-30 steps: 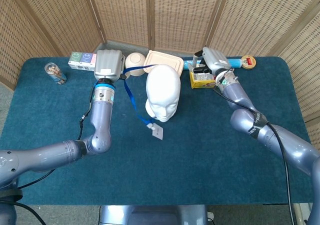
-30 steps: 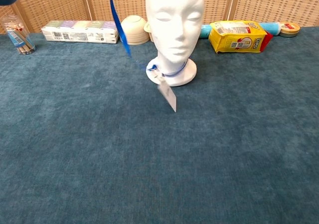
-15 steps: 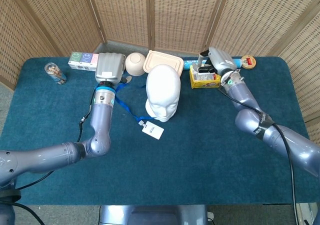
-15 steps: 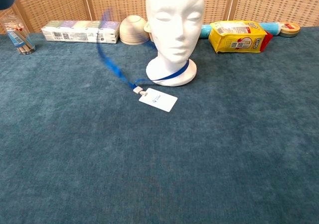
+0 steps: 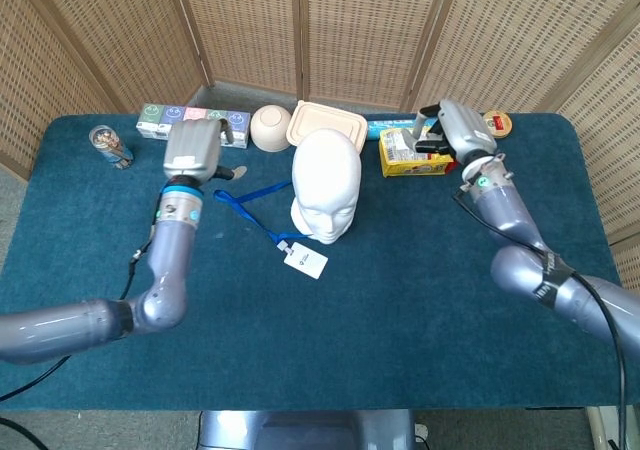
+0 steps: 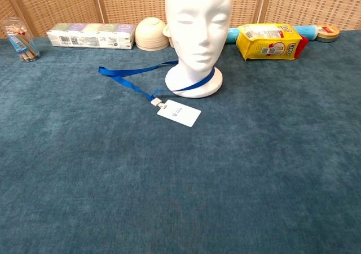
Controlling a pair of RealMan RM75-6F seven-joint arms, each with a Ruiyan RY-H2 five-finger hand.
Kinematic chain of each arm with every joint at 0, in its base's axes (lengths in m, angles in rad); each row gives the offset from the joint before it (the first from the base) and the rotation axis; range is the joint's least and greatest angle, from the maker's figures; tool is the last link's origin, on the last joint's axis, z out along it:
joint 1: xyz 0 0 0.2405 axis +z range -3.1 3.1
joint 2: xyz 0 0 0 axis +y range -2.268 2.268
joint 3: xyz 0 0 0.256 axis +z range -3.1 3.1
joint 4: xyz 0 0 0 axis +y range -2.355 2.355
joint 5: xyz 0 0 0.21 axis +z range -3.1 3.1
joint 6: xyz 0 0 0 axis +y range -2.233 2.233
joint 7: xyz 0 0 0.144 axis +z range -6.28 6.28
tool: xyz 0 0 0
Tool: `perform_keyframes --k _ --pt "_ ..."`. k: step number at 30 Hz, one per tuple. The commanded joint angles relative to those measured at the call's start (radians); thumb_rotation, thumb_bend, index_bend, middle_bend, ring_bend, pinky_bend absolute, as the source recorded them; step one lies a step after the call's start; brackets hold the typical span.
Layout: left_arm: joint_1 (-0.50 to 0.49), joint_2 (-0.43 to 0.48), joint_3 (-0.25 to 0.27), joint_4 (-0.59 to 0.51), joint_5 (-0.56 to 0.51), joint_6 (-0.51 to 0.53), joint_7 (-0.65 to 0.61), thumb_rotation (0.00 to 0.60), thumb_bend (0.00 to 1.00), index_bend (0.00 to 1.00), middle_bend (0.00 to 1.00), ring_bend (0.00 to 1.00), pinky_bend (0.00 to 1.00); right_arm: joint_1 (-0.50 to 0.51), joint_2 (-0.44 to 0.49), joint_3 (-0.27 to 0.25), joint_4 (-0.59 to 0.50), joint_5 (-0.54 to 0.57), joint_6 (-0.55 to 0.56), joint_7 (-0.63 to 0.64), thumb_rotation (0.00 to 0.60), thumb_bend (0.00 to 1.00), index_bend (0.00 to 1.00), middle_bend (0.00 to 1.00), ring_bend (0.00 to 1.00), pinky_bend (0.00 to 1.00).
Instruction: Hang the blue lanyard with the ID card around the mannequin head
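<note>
The white mannequin head (image 5: 327,182) (image 6: 197,22) stands upright at the table's middle back. The blue lanyard (image 5: 245,206) (image 6: 128,78) runs around the neck at the base, and its slack lies flat on the cloth to the left. Its white ID card (image 5: 307,259) (image 6: 179,113) lies flat in front of the base. My left hand (image 5: 193,150) hovers left of the head, above the strap's far loop, holding nothing. My right hand (image 5: 455,130) hangs over the yellow packet (image 5: 408,156) at the back right, also empty. Neither hand shows in the chest view.
Along the back edge stand a can (image 5: 109,146), a row of tissue packs (image 6: 90,35), a beige bowl (image 5: 270,126), a lidded container (image 5: 327,123), a blue roll (image 6: 234,35) and a tape roll (image 5: 497,123). Wicker screens close off the back.
My left hand let go of the lanyard and drew back to the left. The strap and card dropped flat onto the cloth. My right hand shifted right, away from the head.
</note>
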Motion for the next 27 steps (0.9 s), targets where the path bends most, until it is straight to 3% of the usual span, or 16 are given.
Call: perform_keyframes --k 1,14,27 --pt "0.092 0.078 0.038 -0.09 0.075 0.012 -0.087 0.482 0.13 0.44 0.6 0.57 0.67 -0.075 0.044 0.031 -0.087 -0.076 0.073 0.058 0.343 0.44 0.59 0.99 1.0 1.0" --pt "0.332 0.249 0.202 -0.268 0.395 0.04 -0.307 0.48 0.13 0.44 0.54 0.47 0.53 -0.3 0.125 0.041 -0.271 -0.328 0.292 0.177 0.345 0.44 0.6 0.91 1.0 1.0" --pt "0.594 0.327 0.357 -0.258 0.751 0.182 -0.571 0.482 0.13 0.44 0.53 0.44 0.48 -0.54 0.166 -0.043 -0.385 -0.59 0.504 0.243 0.345 0.45 0.61 0.87 0.94 0.98"
